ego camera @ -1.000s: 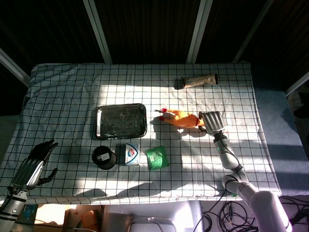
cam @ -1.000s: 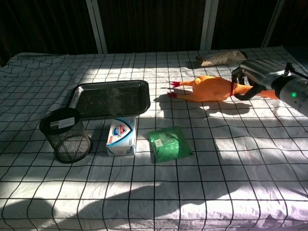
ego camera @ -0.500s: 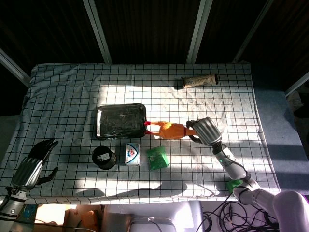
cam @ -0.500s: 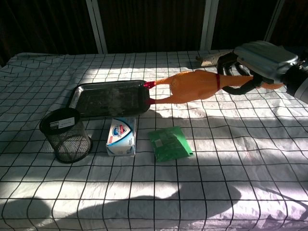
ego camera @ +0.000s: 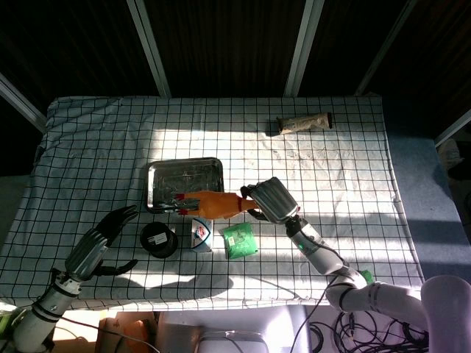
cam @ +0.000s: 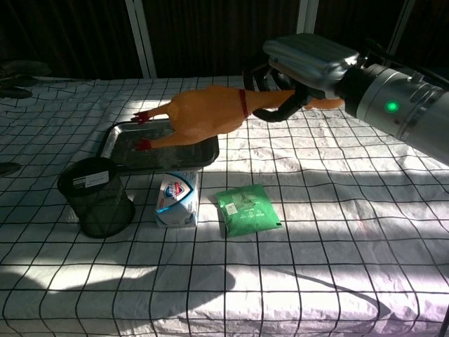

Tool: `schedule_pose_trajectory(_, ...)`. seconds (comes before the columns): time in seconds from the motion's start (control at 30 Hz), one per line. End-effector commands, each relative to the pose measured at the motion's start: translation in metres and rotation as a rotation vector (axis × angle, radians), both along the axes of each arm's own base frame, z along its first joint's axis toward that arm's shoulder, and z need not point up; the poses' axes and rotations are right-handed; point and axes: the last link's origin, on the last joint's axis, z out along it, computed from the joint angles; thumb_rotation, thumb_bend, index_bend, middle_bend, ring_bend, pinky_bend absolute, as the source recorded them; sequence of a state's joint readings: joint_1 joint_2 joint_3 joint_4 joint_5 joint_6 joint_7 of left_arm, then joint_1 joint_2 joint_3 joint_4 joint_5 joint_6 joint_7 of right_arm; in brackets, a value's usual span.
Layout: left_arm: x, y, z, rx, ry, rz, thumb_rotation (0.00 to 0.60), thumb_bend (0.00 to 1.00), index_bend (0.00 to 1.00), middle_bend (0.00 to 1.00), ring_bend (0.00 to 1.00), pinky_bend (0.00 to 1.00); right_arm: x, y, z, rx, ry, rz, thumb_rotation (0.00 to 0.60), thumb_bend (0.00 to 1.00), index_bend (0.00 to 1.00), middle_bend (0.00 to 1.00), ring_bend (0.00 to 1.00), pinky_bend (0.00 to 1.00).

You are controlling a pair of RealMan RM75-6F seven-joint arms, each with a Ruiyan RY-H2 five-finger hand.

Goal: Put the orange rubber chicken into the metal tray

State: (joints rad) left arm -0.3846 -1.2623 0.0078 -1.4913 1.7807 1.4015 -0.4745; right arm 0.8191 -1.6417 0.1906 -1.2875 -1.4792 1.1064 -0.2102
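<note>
Carrying the orange rubber chicken (cam: 203, 116) by its neck end, the right hand (cam: 302, 67) now holds it in the air over the near right part of the rectangular metal tray (cam: 126, 151), red feet pointing left above the tray floor. In the head view the chicken (ego camera: 210, 204) overlaps the tray's (ego camera: 165, 176) front edge, with the right hand (ego camera: 271, 200) just right of it. Half a second ago the chicken's feet only reached the tray's right rim, and a second ago the toy lay on the checked white tablecloth (cam: 337, 232) well to the right, with the hand closing on it. So the arm has swung leftward and lifted, bringing the toy from the cloth to above the tray; it is not yet resting inside.

The left hand (ego camera: 103, 243) has also moved: earlier it hung low at the table's near left corner, and now it sits further in over the cloth, fingers spread apart and holding nothing, just left of the black mesh cup (ego camera: 158, 239).

The blue-and-white soap box (cam: 177, 199), the green sachet (cam: 245, 209) and the brown tube (ego camera: 303, 122) at the far side have kept their places throughout.
</note>
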Motion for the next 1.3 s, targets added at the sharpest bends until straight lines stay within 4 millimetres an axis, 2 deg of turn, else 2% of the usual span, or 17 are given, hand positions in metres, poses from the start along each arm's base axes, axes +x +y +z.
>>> schedule_pose_trajectory(0.03,0.015,0.015,-0.014,-0.036,-0.034,0.021,0.6,0.23,0.0,0.0,0.0,0.09,0.031,0.002,-0.013,0.025,-0.01,0.018,0.6,0.46,0.89,0.67,0.74,0.89)
schedule_pose_trajectory(0.17,0.021,0.031,-0.025,-0.051,-0.077,0.057,0.6,0.22,0.0,0.0,0.0,0.08,0.05,0.007,-0.021,0.038,-0.024,0.028,0.6,0.46,0.89,0.67,0.74,0.89)
schedule_pose_trajectory(0.33,0.021,0.047,-0.033,-0.051,-0.138,0.106,0.6,0.22,0.0,0.0,0.0,0.08,0.058,0.013,-0.029,0.049,-0.023,0.032,0.6,0.46,0.89,0.67,0.74,0.89)
schedule_pose_trajectory(0.73,0.034,0.054,-0.051,-0.178,-0.195,0.13,0.6,0.22,0.0,0.0,0.0,0.1,0.084,0.013,-0.041,0.052,-0.101,0.038,0.6,0.45,0.9,0.67,0.74,0.89)
schedule_pose_trajectory(0.93,0.042,0.063,-0.055,-0.155,-0.232,0.156,0.6,0.22,0.0,0.0,0.0,0.16,0.086,0.015,-0.041,0.048,-0.118,0.042,0.6,0.46,0.9,0.67,0.74,0.89)
schedule_pose_trajectory(1.07,0.047,0.069,-0.061,-0.143,-0.259,0.183,0.6,0.22,0.0,0.0,0.0,0.26,0.085,0.014,-0.04,0.04,-0.115,0.033,0.6,0.45,0.9,0.67,0.74,0.89)
schedule_pose_trajectory(1.13,0.049,0.071,-0.063,-0.148,-0.275,0.194,0.6,0.22,0.0,0.01,0.04,0.34,0.085,0.013,-0.04,0.034,-0.111,0.028,0.6,0.45,0.9,0.67,0.74,0.89)
schedule_pose_trajectory(1.2,0.051,0.072,-0.064,-0.141,-0.297,0.201,0.6,0.22,0.03,0.08,0.13,0.46,0.085,0.012,-0.041,0.03,-0.109,0.026,0.6,0.46,0.9,0.67,0.74,0.89)
schedule_pose_trajectory(1.3,0.053,0.073,-0.067,-0.141,-0.339,0.212,0.6,0.23,0.18,0.27,0.28,0.63,0.085,0.011,-0.04,0.023,-0.113,0.023,0.6,0.45,0.9,0.67,0.74,0.89)
